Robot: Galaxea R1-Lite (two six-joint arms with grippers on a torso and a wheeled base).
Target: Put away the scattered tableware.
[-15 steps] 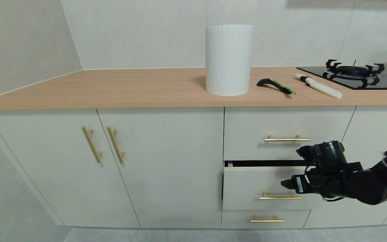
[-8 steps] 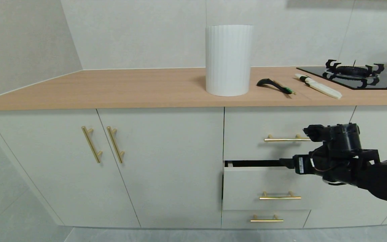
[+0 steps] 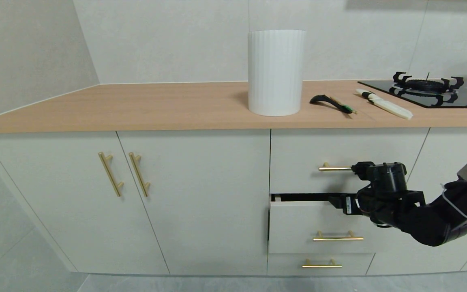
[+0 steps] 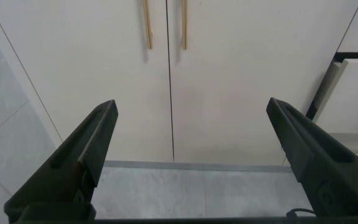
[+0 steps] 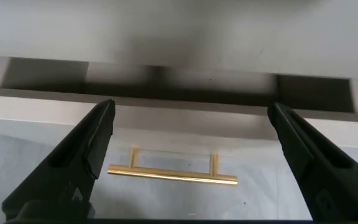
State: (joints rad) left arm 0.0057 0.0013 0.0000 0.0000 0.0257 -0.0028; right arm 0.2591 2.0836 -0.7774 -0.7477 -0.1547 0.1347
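Observation:
On the wooden counter [image 3: 156, 105] lie a black spoon with a green handle [image 3: 333, 103] and a white knife [image 3: 384, 104], to the right of a tall white ribbed container [image 3: 275, 72]. Below them the middle drawer [image 3: 302, 227] stands slightly pulled out, with a dark gap [image 5: 179, 87] along its top. My right gripper [image 3: 343, 187] is open in front of that gap, above the drawer's gold handle [image 5: 173, 174]; the gripper [image 5: 191, 111] holds nothing. My left gripper [image 4: 190, 109] hangs open and low, facing the cabinet doors [image 4: 229, 81].
A black gas hob [image 3: 432, 91] fills the counter's right end. Closed drawers with gold handles sit above [image 3: 335, 167] and below [image 3: 322, 265] the open one. Two doors with gold handles [image 3: 124, 174] are to the left. Grey floor [image 4: 185, 193] lies under the cabinets.
My right gripper has risen from the middle drawer's handle level to its top edge and shifted left toward the gap. The drawer and the tableware have not moved.

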